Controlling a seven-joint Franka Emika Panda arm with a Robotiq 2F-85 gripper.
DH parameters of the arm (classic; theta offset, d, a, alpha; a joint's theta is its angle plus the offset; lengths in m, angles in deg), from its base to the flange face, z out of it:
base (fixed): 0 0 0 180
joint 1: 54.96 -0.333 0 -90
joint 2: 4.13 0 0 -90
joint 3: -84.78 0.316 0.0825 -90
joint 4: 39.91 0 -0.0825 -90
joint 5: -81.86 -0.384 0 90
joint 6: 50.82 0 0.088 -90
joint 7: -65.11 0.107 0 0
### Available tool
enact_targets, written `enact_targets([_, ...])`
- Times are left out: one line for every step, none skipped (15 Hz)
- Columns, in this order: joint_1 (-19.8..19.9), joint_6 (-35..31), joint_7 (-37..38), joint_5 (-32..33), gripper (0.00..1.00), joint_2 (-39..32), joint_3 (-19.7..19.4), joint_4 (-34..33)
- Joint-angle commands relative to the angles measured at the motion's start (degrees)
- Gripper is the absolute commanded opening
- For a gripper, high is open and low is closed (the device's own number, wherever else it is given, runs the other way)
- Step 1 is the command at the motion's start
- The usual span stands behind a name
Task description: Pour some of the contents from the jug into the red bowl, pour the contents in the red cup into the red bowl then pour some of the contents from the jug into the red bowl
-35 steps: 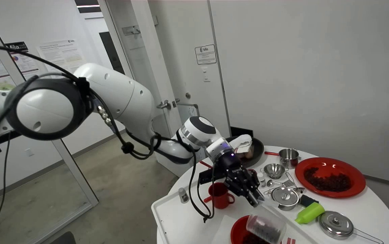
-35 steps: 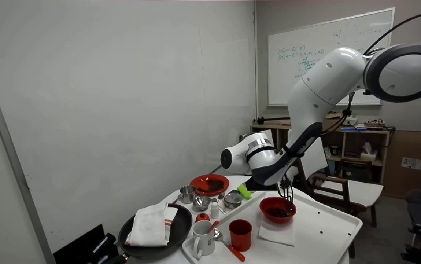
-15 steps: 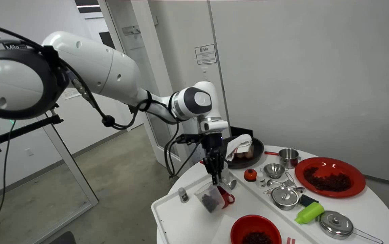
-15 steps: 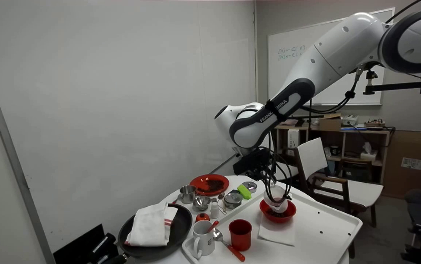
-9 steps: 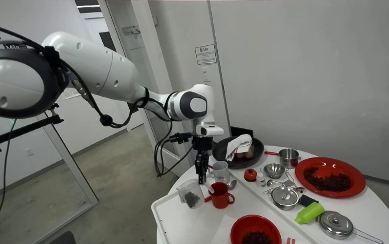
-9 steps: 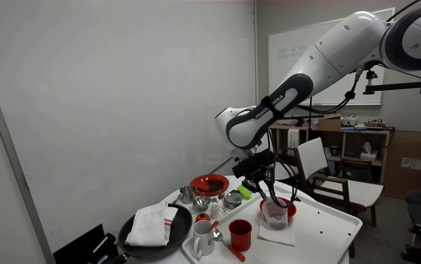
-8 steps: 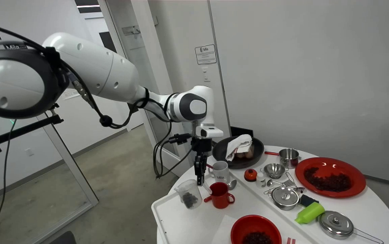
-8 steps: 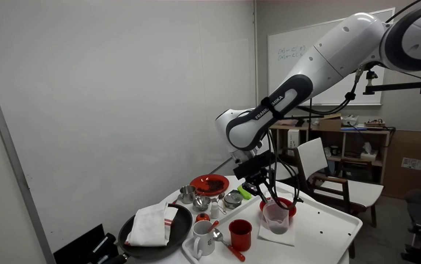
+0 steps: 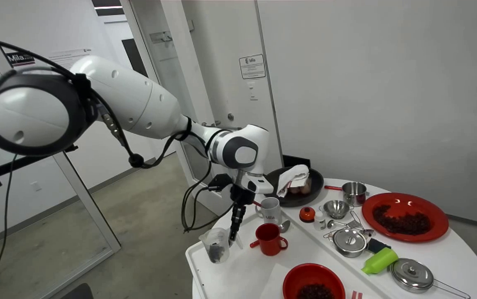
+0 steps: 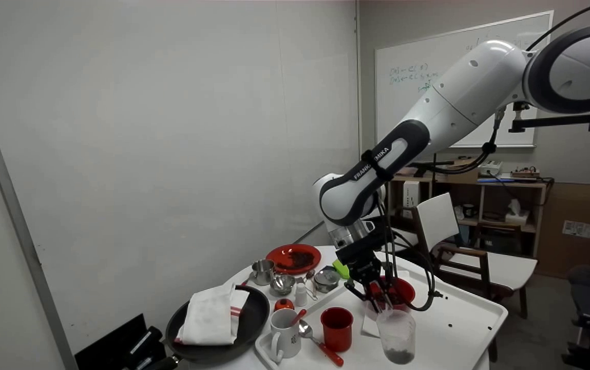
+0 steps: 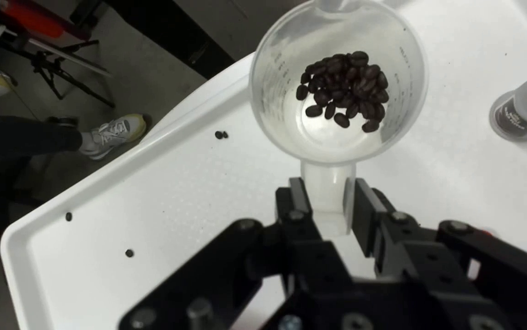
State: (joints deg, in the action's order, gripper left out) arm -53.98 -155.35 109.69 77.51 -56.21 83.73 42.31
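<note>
Many dark beans [image 11: 346, 89] lie in the jug [image 11: 277, 91], its handle [image 11: 328, 178] pinched by the gripper [image 11: 330, 201], seemingly above the tray [image 11: 176, 192].

Open tray [image 9: 244, 272] and flat napkin [image 9: 273, 283] lie between jug [image 9: 218, 237] and red bowl [image 9: 313, 273]; the red cup [image 9: 268, 241] stands alongside.

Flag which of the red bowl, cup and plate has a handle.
The red cup: narrow and upright, with a loop handle on its side. The red bowl and flat red plate show none.
</note>
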Motion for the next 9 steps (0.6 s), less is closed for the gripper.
enact_targets([0.04, -1.01, -2.90, -3.75, 0.09, -3.14, -0.74, -1.05])
enact_targets([-0.13, -1.69, -2.68, -4.03, 0.09, -4.22, -1.11, -1.48])
enact_targets([-0.24, -2.25, -2.27, -4.35, 0.09, -5.11, -1.39, -1.84])
enact_targets([-0.49, -3.14, -1.65, -4.39, 0.09, -5.87, -1.81, -2.07])
enact_targets([-0.58, -4.00, -1.44, -4.52, 0.09, -6.47, -2.00, -2.22])
enact_targets([-0.59, -4.69, -1.31, -4.70, 0.09, -6.99, -2.12, -2.44])
enact_targets([-0.67, -5.44, -1.11, -4.79, 0.09, -7.46, -2.31, -2.54])
enact_targets([-0.70, -6.00, -1.04, -4.91, 0.09, -7.81, -2.40, -2.66])
enact_targets([-0.70, -6.42, -0.99, -5.00, 0.09, -8.12, -2.46, -2.80])
